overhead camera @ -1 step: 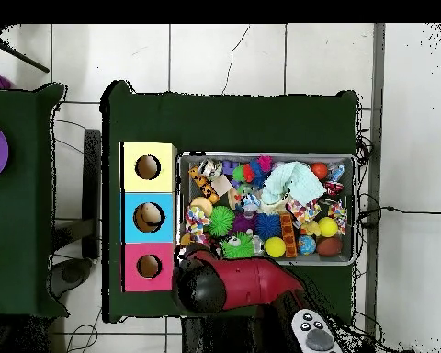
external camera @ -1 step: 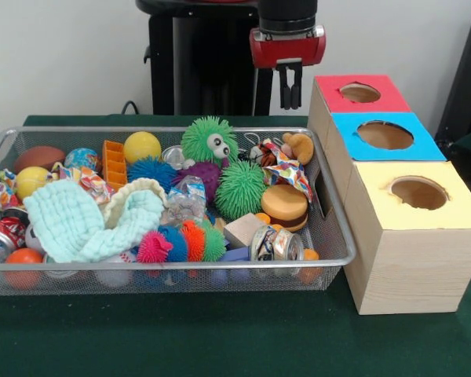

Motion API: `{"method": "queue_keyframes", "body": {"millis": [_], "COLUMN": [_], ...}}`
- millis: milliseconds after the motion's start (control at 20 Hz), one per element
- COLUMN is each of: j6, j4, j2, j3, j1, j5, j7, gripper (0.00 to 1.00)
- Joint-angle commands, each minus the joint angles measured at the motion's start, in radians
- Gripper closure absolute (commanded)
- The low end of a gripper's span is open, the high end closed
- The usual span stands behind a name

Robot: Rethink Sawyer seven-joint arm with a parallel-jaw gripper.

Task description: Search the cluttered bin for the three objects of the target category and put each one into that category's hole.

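Green desk (external camera @ -1 step: 220,338) carries bin (external camera @ -1 step: 330,263) and three-hole box (external camera @ -1 step: 381,192). Empty gripper (external camera @ -1 step: 290,85), its jaws apparently shut, hangs beyond the bin's far right corner; the target category is unclear, the clutter lying nearer and left.

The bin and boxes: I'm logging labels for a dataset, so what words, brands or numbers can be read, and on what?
No text can be read in either view.
Crushed cans in the wire bin: print too blurred to read.
Crinkly wrappers: patterns only.
Red box, blue box, yellow box: no labels.
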Motion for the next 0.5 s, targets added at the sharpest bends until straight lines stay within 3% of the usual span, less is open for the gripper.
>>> {"method": "queue_keyframes", "body": {"millis": [50, 150, 200, 350, 500], "j6": [0.016, -0.009, -0.044, -0.101, -0.056], "j4": [-0.006, -0.008, -0.012, -0.013, -0.004], "j2": [0.009, 0.02, 0.019, 0.018, 0.014], "j3": [0.066, 0.058, 0.034, -0.001, 0.016], "j1": [-0.011, -0.004, 0.017, 0.045, 0.027], "j5": [-0.027, -0.032, -0.049, -0.068, -0.042], "j7": [0.041, 0.056, 0.071, 0.094, 0.089], "gripper": [1.0, 1.0, 0.0, 0.0, 0.0]}}
